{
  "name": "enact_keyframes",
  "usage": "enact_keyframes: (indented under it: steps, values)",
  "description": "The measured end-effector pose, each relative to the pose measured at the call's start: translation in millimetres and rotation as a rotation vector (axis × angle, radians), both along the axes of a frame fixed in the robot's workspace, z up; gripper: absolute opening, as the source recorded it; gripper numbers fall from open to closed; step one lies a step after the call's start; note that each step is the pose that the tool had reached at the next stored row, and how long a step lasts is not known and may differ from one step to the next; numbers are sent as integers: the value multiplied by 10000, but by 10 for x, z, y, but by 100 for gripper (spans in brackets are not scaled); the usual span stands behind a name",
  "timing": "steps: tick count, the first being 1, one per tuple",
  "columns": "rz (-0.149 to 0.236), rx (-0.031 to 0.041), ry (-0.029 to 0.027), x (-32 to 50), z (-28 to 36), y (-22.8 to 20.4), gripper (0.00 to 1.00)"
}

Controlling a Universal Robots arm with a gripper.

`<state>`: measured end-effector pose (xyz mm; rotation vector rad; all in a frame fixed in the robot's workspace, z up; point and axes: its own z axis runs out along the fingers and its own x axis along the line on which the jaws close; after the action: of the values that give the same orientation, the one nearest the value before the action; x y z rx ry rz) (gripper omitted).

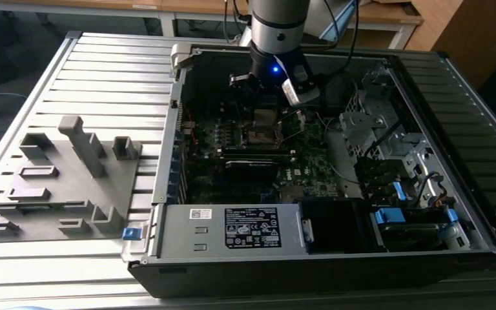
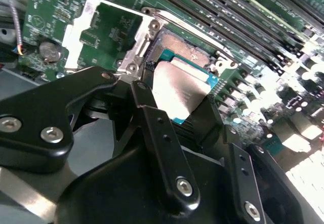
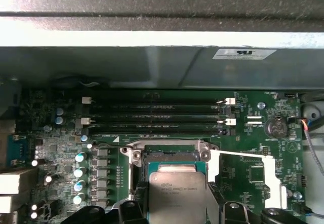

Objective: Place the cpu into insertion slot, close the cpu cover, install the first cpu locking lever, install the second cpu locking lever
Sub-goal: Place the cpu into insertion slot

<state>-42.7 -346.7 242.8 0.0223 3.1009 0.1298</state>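
The arm (image 1: 276, 32) points down into the case (image 1: 317, 258). The gripper (image 2: 176, 98) pinches the cpu (image 2: 177, 84) between its jaws, over the slot (image 2: 183, 49).

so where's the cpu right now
In the second wrist view the cpu is clamped in the gripper just over the socket, with the open cover flipped away beside it.
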Motion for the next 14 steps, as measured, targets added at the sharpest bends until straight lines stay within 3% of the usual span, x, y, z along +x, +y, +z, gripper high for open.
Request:
enact_keyframes:
  steps: [1, 14]
  values:
    - [0, -1, 22, 0, 0, 0, 54]
    - [1, 0, 26, 0, -11, 0, 54]
